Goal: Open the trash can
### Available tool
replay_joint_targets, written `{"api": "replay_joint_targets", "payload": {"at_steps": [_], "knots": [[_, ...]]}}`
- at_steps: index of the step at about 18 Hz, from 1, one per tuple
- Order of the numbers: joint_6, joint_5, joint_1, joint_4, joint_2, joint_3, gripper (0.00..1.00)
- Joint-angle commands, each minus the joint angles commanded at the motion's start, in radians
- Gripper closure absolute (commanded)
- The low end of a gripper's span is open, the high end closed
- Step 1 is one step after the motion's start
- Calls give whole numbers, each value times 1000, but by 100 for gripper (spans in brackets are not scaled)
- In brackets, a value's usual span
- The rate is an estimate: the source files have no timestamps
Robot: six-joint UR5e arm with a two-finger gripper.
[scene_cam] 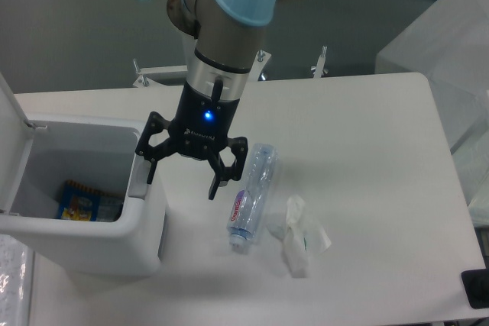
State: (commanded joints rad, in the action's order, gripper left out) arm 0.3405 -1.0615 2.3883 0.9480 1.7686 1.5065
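The trash can (84,188) at 9 o'clock is seen open already, lid (11,139) raised; task is judged done. The gripper (183,173) is spread wide, nothing held.

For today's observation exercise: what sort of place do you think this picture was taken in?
Probably a robotics lab or test bench: a robot arm whose tool hangs open over a plain white table, with staged items, namely an open trash can, a plastic bottle and a crumpled wrapper.

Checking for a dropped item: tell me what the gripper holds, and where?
Nothing. The gripper is open and empty beside the open trash can.
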Motion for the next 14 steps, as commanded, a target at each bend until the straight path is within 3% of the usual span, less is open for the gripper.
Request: {"api": "replay_joint_targets", "payload": {"at_steps": [4,6,9,14], "knots": [[37,-40,41,-5,18,-40,0],[171,-49,51,-3,41,-45,0],[394,-161,61,-5,84,-32,0],[751,-209,167,8,86,63,0]]}}
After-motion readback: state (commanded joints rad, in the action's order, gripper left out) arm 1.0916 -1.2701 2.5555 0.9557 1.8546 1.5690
